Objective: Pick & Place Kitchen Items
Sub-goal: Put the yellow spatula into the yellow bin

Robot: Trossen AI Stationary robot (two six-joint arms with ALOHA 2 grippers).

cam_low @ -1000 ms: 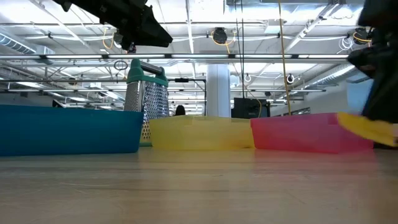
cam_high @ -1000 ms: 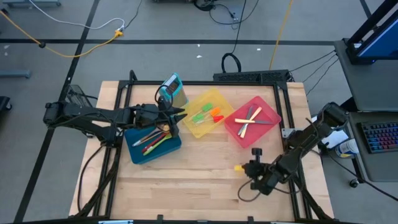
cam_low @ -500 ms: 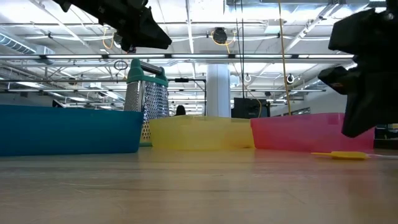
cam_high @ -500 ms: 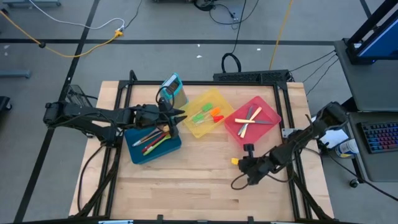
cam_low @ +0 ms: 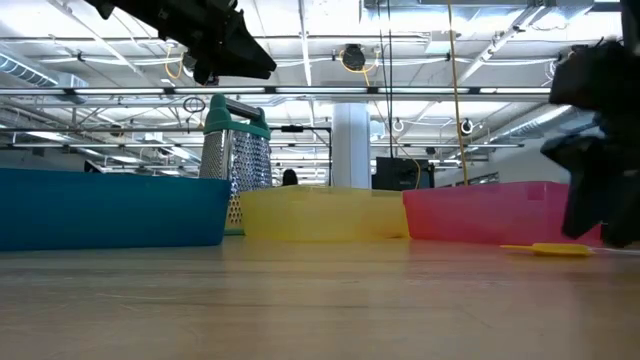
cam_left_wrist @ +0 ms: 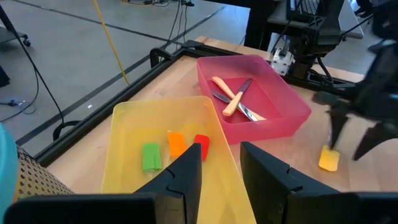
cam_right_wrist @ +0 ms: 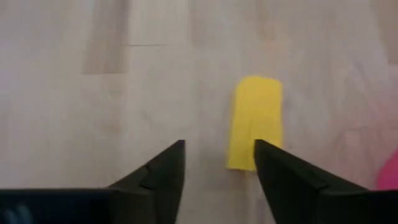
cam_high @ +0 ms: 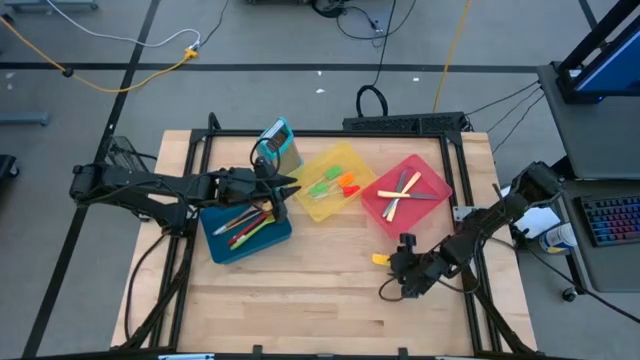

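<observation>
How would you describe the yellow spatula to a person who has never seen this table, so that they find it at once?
Start at the red bin, the rightmost of the three bins on the wooden table. Just in front of it, the yellow spatula lies flat on bare wood, beside the open fingers of the right gripper. It is the only utensil outside a bin; the other spatula heads are green, orange and red.

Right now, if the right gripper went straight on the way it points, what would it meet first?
Probably the yellow-headed spatula: the right gripper, open, points down at the table, with the yellow head lying just ahead, slightly off the gap's centre. It might touch bare wood beside it instead; depth is unclear.
</observation>
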